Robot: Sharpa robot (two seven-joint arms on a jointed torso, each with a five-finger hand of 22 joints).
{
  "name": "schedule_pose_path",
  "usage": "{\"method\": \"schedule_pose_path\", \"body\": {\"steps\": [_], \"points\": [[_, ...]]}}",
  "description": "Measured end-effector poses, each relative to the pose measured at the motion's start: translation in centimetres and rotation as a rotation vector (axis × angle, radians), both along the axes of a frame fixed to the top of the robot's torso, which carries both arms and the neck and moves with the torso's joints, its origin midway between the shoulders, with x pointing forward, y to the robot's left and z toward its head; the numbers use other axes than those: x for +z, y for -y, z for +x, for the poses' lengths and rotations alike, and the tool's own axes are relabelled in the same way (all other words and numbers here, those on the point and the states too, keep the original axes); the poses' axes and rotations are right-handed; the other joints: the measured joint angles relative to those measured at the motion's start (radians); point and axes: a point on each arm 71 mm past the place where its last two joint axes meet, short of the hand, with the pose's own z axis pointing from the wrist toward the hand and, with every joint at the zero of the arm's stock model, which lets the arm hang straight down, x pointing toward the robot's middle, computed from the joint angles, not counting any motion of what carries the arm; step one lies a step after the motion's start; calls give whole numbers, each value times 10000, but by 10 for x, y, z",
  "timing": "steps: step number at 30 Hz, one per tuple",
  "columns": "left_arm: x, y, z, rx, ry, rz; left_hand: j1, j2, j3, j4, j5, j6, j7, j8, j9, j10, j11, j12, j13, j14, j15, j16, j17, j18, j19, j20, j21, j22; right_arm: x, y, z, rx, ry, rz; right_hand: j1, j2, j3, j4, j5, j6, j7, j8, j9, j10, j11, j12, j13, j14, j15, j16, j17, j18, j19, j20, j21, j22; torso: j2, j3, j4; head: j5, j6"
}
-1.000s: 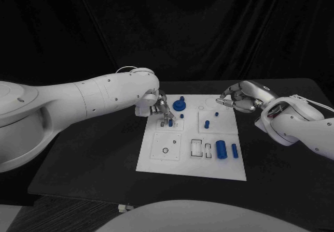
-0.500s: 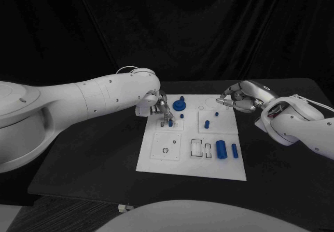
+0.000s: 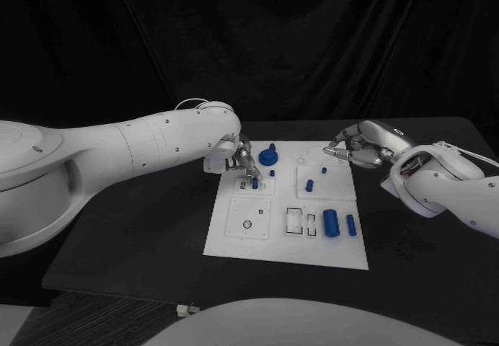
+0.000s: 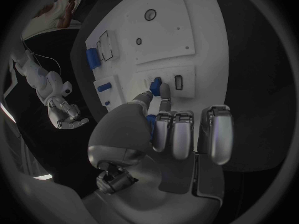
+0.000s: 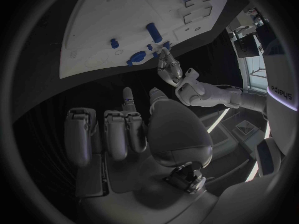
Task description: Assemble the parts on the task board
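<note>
The white task board (image 3: 237, 241) lies in the middle of the table. My left hand (image 3: 237, 160) reaches over its far left square and pinches a small blue peg (image 3: 254, 183) between thumb and a finger, the peg upright at a slot; the pinch on the peg (image 4: 156, 87) also shows in the left wrist view, below the hand (image 4: 171, 134). My right hand (image 3: 359, 148) hovers over the board's far right corner, fingers curled in and holding nothing (image 5: 124, 129). A blue knob piece (image 3: 270, 155) stands just beyond the left hand.
On the board lie a short blue peg (image 3: 308, 185), a thick blue cylinder (image 3: 331, 222) and a slim blue bar (image 3: 350, 225). Two outlined slots (image 3: 294, 220) and a small ring hole (image 3: 246, 224) sit in the near squares. Black table (image 3: 135, 238) surrounds the board.
</note>
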Motion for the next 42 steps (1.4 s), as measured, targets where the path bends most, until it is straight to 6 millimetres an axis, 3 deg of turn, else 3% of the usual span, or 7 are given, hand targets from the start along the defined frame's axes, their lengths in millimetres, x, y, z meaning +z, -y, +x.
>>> {"method": "schedule_pose_path", "body": {"steps": [1,2,23,24,32,33,42], "points": [[0,0,0,-8,4,-8,0,0,103,99,0,1,0,0,0,-1,-1,0,0,0,0,0,0,1,0,0,0,0,0,0,0,1,-1,0,0,0,0,0,0,0,0,0,0,0,0,0,0,0,0,0,0,-1,0,0,0,0,0,0,0,1,0],[0,1,0,-11,6,-11,0,0,308,-86,0,-1,1,0,-1,0,1,0,0,0,0,0,0,0,0,0,0,0,0,0,0,1,-2,-1,0,0,0,0,0,0,0,0,0,0,0,0,0,0,0,0,0,-1,0,0,0,0,0,0,0,1,0],[-4,2,0,-119,-131,-38,-105,-105,400,7,117,58,-52,0,-43,0,-2,0,0,0,0,0,0,0,0,0,0,0,-1,1,1,-26,1,-18,0,0,0,0,0,0,0,0,1,0,0,0,0,0,0,0,0,0,0,0,0,0,0,1,0,-4,0],[-4,2,0,-130,-136,-46,-105,-105,550,-140,117,75,-70,0,-49,-1,-3,0,0,0,0,0,0,-1,0,0,0,0,-1,1,1,-28,1,-18,0,0,0,0,0,0,0,0,2,0,0,0,0,0,0,0,0,-1,0,0,0,0,0,2,0,-4,0],[-6,3,-1,-175,-157,-112,-103,-107,551,-143,118,117,-109,-76,-184,-1,-6,0,0,0,-2,0,0,0,1,-2,0,0,-1,1,1,-37,1,-22,0,0,0,0,0,0,0,0,2,0,0,0,0,0,0,0,0,-1,0,0,0,0,0,3,-1,-13,0],[-6,3,-1,-175,-155,-124,-103,-107,757,-348,118,123,-110,-76,-201,29,-57,0,0,0,-2,0,0,0,1,-2,0,0,-1,1,1,-39,2,-23,0,0,0,0,0,0,0,0,1,0,0,0,0,0,0,0,0,0,0,0,0,0,0,3,-1,-13,0],[-7,1,0,-166,-115,-220,-33,-178,924,-513,454,289,-142,-76,-283,20,-122,0,0,0,-3,0,0,0,1,-4,0,0,-1,2,2,-60,5,-33,0,0,0,0,0,0,0,0,2,0,0,0,0,0,0,0,0,0,0,0,0,0,0,3,0,11,0]]}}
